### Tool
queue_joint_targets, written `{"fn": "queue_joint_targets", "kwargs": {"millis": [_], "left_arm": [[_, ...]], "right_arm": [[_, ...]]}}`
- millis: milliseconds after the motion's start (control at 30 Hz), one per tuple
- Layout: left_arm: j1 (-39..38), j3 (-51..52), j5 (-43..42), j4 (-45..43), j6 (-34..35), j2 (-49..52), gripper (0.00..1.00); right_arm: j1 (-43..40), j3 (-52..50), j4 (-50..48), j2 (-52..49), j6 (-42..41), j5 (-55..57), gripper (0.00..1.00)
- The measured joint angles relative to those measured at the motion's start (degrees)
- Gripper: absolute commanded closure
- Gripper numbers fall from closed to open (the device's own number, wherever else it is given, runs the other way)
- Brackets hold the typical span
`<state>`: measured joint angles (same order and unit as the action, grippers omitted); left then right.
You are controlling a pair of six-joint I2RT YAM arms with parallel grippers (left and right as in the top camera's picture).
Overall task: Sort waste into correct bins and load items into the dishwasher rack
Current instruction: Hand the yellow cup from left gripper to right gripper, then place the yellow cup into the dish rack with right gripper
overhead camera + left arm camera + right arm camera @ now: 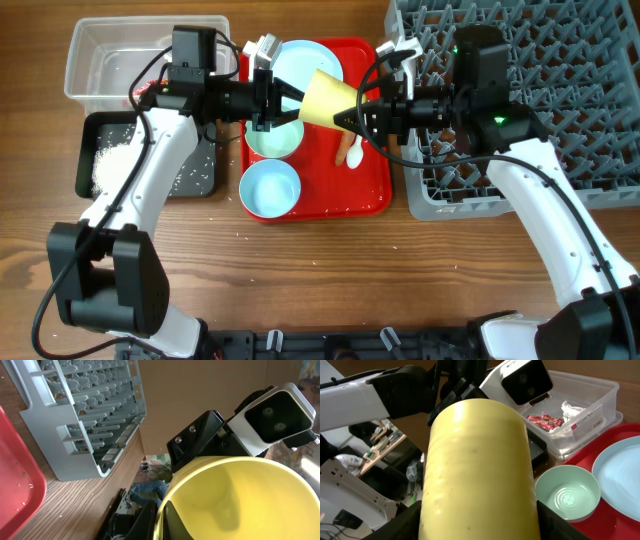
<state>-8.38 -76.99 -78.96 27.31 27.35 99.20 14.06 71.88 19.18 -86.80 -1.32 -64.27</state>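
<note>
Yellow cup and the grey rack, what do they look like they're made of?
The yellow cup looks like plastic, possibly melamine: opaque, even colour, smooth walls with a soft sheen and a few faint specks. The grey rack looks like moulded plastic: a matte, uniform grey grid with thin upright pegs that seem formed in one piece.

The overhead camera looks straight down on the yellow cup (328,100) from far above, so most of the work area (330,270) is in view. The left wrist camera (525,380) sits very close at the cup's mouth and faces past it to the dishwasher rack (85,410), while the right wrist camera (277,412) sits as close at its base and faces past it to the clear tub (590,395). All three views share the cup, and each wrist view sees the other wrist camera beyond it.
</note>
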Motion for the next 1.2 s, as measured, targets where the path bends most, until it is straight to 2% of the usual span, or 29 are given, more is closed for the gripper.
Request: {"fn": "queue_joint_targets", "kwargs": {"millis": [200, 567, 900, 1067, 1200], "left_arm": [[0.1, 0.0, 0.5, 0.0, 0.2, 0.0, 0.76], [0.1, 0.0, 2.2, 0.0, 0.6, 0.0, 0.74], [0.1, 0.0, 2.6, 0.0, 0.6, 0.0, 0.69], [0.1, 0.0, 4.2, 0.0, 0.6, 0.0, 0.66], [0.0, 0.0, 9.9, 0.1, 0.6, 0.0, 0.63]], "right_arm": [[0.5, 0.0, -1.1, 0.0, -0.4, 0.0, 0.39], [0.4, 0.0, -2.1, 0.0, -2.8, 1.7, 0.40], [-5.8, 0.0, 1.0, 0.0, -4.5, 2.8, 0.40], [-9.0, 0.1, 8.0, 0.1, -5.0, 4.9, 0.40], [-12.7, 0.4, 19.3, 1.8, -5.8, 13.9, 0.39]]}}
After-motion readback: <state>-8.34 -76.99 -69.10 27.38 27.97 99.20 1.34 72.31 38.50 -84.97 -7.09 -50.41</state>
